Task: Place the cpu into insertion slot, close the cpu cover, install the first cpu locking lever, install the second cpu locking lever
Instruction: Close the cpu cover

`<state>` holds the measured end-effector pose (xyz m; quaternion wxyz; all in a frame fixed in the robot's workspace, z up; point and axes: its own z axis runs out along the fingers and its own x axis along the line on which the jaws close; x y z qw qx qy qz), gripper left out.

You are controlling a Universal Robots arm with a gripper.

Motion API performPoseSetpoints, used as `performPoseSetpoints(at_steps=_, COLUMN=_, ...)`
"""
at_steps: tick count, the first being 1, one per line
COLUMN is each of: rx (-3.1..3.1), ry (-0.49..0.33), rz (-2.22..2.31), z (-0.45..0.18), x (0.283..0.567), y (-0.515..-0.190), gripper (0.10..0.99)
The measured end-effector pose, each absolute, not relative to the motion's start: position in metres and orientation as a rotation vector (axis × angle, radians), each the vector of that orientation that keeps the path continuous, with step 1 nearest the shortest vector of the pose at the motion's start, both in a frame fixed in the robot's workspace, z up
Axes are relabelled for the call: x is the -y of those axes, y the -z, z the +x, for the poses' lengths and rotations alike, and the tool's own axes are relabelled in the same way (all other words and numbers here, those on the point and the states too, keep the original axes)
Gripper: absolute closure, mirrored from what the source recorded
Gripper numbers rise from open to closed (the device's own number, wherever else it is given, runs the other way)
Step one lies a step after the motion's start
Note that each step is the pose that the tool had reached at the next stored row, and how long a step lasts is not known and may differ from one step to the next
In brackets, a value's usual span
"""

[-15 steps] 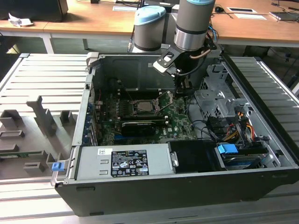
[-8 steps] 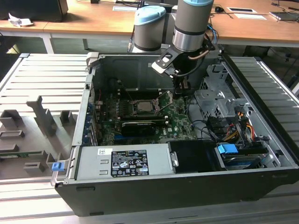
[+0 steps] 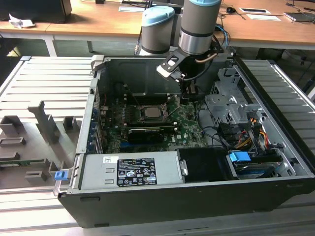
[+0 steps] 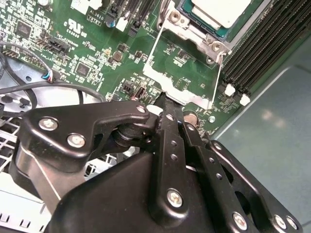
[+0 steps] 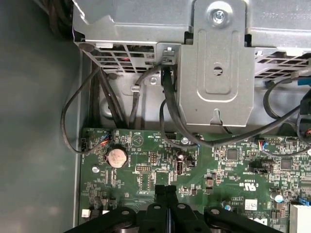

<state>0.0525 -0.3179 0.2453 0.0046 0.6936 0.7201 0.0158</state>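
Note:
The pale cpu (image 3: 152, 112) (image 4: 222, 8) lies in the silver-rimmed insertion slot (image 3: 143, 118) (image 4: 210, 35) on the green motherboard. The cpu cover (image 4: 181, 96), a thin silver frame with a large window, is swung open and lies flat over the board between the slot and my fingers. My gripper (image 3: 189, 95) (image 4: 165, 100) (image 5: 165, 188) is low inside the case, to the exterior view's right of the slot. Its black fingers are pressed together, and their tips sit right at the cover's outer edge.
A long black expansion card (image 3: 145, 132) lies in front of the slot, and the grey power supply (image 3: 130, 169) is nearer still. Black memory slots (image 4: 262, 43) flank the socket. A metal drive cage (image 3: 229, 105) (image 5: 216, 63) and black cables (image 5: 170, 116) crowd the gripper's side.

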Motion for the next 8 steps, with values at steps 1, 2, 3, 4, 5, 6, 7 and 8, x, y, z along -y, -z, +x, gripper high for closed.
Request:
performPoseSetpoints(at_steps=1, rx=-2.256, ry=-0.049, rz=2.173, z=0.0520, x=0.3179, y=-0.2453, gripper=0.980)
performPoseSetpoints(at_steps=2, rx=-2.256, ry=-0.049, rz=2.173, z=0.0513, x=0.3179, y=-0.2453, gripper=0.980)
performPoseSetpoints(at_steps=3, rx=-2.256, ry=-0.049, rz=2.173, z=0.0502, x=0.3179, y=-0.2453, gripper=0.980)
performPoseSetpoints(at_steps=4, rx=-2.256, ry=-0.049, rz=2.173, z=0.0494, x=0.3179, y=-0.2453, gripper=0.980)
performPoseSetpoints(at_steps=5, rx=-2.256, ry=-0.049, rz=2.173, z=0.0489, x=0.3179, y=-0.2453, gripper=0.980)
performPoseSetpoints(at_steps=6, rx=-2.256, ry=-0.049, rz=2.173, z=0.0481, x=0.3179, y=-0.2453, gripper=0.980)
performPoseSetpoints(at_steps=7, rx=-2.256, ry=-0.049, rz=2.173, z=0.0475, x=0.3179, y=-0.2453, gripper=0.980)
performPoseSetpoints(at_steps=8, rx=-2.256, ry=-0.049, rz=2.173, z=0.0463, x=0.3179, y=-0.2453, gripper=0.980)
